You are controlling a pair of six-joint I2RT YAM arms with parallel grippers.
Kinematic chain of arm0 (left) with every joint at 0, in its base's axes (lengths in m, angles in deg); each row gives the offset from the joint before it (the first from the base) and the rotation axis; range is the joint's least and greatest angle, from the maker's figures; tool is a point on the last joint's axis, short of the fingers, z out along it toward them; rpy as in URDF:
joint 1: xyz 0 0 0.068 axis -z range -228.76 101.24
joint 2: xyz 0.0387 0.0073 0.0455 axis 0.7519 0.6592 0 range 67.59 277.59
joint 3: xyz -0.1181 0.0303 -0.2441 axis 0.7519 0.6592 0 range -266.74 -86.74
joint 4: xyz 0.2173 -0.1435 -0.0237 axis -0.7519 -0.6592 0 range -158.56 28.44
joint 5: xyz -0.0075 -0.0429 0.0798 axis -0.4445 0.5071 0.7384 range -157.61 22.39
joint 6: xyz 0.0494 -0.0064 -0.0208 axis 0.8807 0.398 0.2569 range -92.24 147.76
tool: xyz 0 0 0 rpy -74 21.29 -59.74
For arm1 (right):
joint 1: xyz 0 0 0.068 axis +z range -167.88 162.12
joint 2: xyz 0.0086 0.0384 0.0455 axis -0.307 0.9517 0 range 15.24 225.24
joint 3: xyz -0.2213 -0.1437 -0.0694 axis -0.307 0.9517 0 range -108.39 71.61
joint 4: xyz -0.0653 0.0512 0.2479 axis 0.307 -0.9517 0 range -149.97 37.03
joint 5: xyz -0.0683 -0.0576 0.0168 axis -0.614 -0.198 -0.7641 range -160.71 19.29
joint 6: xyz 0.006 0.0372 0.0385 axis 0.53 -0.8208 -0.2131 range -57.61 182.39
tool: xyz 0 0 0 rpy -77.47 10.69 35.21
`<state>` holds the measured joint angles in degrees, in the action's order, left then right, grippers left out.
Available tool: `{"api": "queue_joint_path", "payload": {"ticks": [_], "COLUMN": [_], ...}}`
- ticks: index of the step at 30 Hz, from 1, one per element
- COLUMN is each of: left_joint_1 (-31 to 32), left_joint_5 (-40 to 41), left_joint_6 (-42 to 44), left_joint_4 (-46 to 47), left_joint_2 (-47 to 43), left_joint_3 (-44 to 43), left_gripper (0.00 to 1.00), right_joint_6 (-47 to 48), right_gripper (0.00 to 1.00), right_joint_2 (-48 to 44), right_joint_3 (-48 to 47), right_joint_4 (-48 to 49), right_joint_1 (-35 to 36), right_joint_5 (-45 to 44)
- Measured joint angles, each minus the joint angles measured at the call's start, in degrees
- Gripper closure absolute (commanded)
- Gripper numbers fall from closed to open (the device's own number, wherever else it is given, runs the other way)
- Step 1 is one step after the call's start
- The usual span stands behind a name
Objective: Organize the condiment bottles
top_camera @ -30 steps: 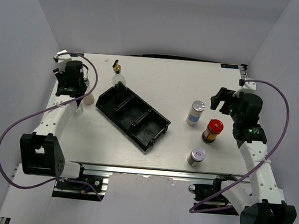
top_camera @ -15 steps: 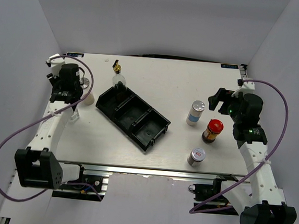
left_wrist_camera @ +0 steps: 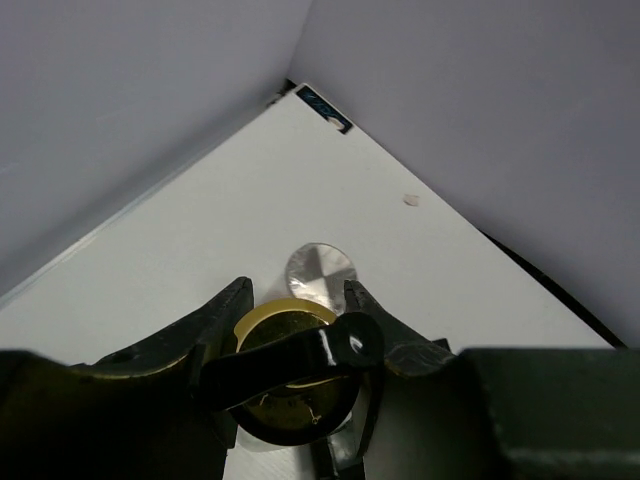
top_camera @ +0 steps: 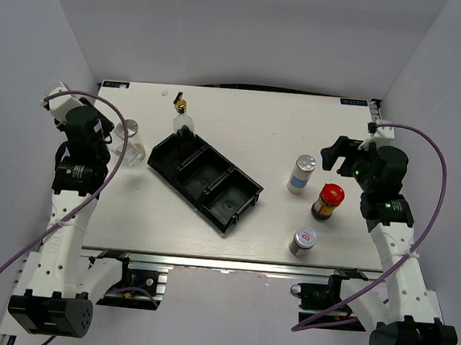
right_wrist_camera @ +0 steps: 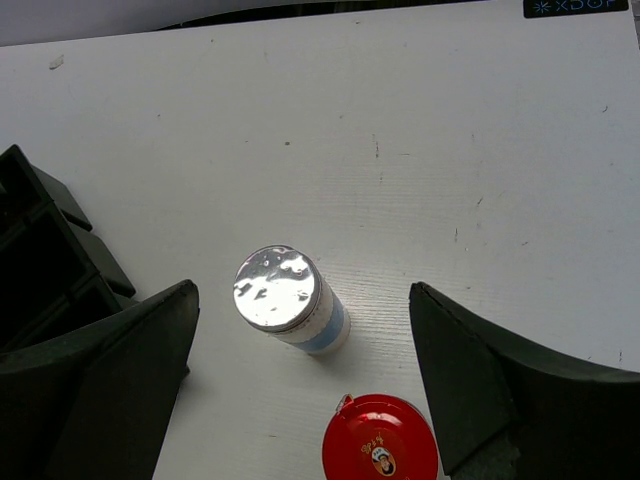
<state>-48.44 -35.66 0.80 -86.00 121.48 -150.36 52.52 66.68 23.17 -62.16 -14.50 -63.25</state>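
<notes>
White bench (top_camera: 259, 126) w/ pale walls (top_camera: 227, 27) on three sides. Near its far-left edge the L jaws are shut on a gold-cap bottle (left_wrist_camera: 275, 322). They pinch the cap itself, and the black spout lever (left_wrist_camera: 300, 360) lies across btw them. The base hangs above the bench.

Main risk, in my opinion: the grip is high and only on the cap. The glass body below can swing or turn when the arm moves fast, and the lever may be pressed or may let the cap slip out. A small jar (left_wrist_camera: 320, 272) w/ silver lid stands just beside and could be knocked over by a sideways move.

Next outward is the tray (top_camera: 229, 203), prob. the target. A second gold bottle (top_camera: 184, 124) stands at its far-left end; in the end compartment or just behind, I cannot say. A careless approach could hit it.

On the R side the R jaws are wide and hold nothing, w/ a shaker (right_wrist_camera: 277, 288) btw them. The red jar (right_wrist_camera: 380, 450) is near, so a descent could clip its lid. The front jar (top_camera: 304, 241) is well apart.
</notes>
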Motion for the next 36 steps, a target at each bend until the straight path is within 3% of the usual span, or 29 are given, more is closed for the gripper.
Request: {"api": "queue_joint_path", "payload": {"ticks": [7,11,20,36], "left_joint_1": [1.2,3.7,15.5,19.5], "left_joint_5": [-7.4,-7.3,-0.1,7.8], "left_joint_6": [-4.8,-6.1,-5.5,-4.4], "left_joint_4": [2.8,4.4,5.2,9.3], "left_joint_2": [2.7,3.9,12.5,20.7], "left_joint_3": [0.2,0.8,-0.5,-0.5], "left_gripper": [1.00,1.00,1.00,1.00], "right_joint_6": [0.0,0.0,0.0,0.3], "right_gripper": [0.11,0.11,0.11,0.11], "right_joint_2": [0.0,0.2,0.8,1.3], "right_joint_3": [0.0,0.0,0.0,0.0], "right_joint_4": [0.1,0.1,-0.1,-0.1], "right_joint_1": [0.0,0.0,0.0,0.0], "right_joint_5": [-0.4,-0.9,-1.8,-2.6]}}
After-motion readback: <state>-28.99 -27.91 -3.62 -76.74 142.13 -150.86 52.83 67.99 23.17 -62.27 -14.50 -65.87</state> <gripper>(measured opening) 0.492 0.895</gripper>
